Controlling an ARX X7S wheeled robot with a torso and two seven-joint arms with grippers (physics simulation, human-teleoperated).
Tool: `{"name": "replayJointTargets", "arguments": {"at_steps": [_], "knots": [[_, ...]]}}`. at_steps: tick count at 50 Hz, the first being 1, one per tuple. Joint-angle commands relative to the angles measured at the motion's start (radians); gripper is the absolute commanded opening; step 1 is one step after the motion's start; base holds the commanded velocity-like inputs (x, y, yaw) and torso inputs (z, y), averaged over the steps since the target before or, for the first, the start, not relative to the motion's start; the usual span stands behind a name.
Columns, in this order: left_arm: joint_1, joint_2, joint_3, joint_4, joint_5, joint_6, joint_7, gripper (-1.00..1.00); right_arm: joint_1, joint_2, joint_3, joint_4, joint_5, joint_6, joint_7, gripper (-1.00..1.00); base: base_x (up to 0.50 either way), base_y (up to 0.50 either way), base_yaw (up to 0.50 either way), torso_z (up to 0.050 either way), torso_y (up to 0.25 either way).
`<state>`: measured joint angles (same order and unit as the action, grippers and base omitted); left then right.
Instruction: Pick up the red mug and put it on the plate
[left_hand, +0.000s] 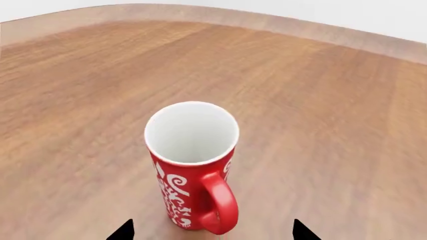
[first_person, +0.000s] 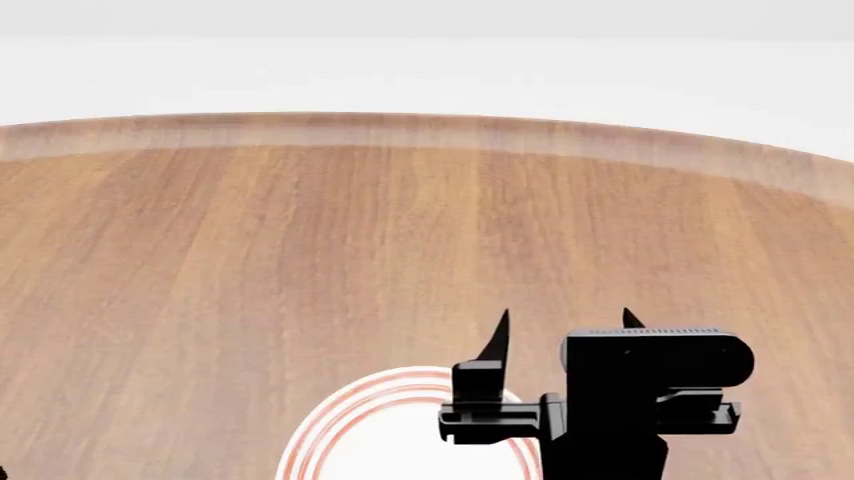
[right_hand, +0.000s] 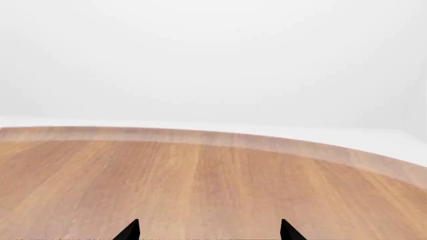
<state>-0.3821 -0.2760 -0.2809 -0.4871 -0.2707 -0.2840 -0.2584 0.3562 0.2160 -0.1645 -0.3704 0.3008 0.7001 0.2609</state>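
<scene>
The red mug (left_hand: 192, 165) with white floral pattern and white inside stands upright on the wooden table, seen in the left wrist view, its handle toward the camera. My left gripper (left_hand: 213, 232) is open; its tips sit wide apart on either side of the mug's base, clear of it. The mug is out of the head view. The plate (first_person: 400, 430), white with red rings, lies at the near edge of the head view, partly hidden by my right arm. My right gripper (first_person: 563, 330) is open and empty, held above the plate's right side; it also shows in the right wrist view (right_hand: 209, 231).
The round wooden table (first_person: 400, 230) has a pale rim (first_person: 427, 130) at the far side, white floor beyond. My left arm is out of the head view.
</scene>
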Motion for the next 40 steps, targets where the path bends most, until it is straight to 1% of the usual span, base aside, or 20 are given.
{"name": "replayJointTargets", "arguments": {"at_steps": [1,17,23,33,40], "knots": [[-0.059,-0.011,0.009,-0.134,0.003,0.017,0.02,1.0,0.002,0.002,-0.013,0.011,-0.001,-0.007,0.003,1.0,0.0,0.0,0.0,0.0,0.0],[-0.155,-0.038,0.03,-0.31,0.029,0.068,0.038,1.0,-0.004,0.006,-0.024,0.024,0.001,-0.02,0.007,1.0,0.0,0.0,0.0,0.0,0.0],[-0.252,-0.051,0.055,-0.466,0.057,0.125,0.056,1.0,-0.004,0.006,-0.029,0.041,-0.001,-0.03,0.008,1.0,0.0,0.0,0.0,0.0,0.0],[-0.413,-0.062,0.081,-0.812,0.092,0.293,0.112,1.0,-0.002,0.008,-0.034,0.05,0.001,-0.034,0.01,1.0,0.0,0.0,0.0,0.0,0.0],[-0.416,-0.055,0.056,-0.82,0.098,0.271,0.136,1.0,0.0,0.009,-0.035,0.058,0.003,-0.037,0.013,1.0,0.0,0.0,0.0,0.0,0.0]]}}
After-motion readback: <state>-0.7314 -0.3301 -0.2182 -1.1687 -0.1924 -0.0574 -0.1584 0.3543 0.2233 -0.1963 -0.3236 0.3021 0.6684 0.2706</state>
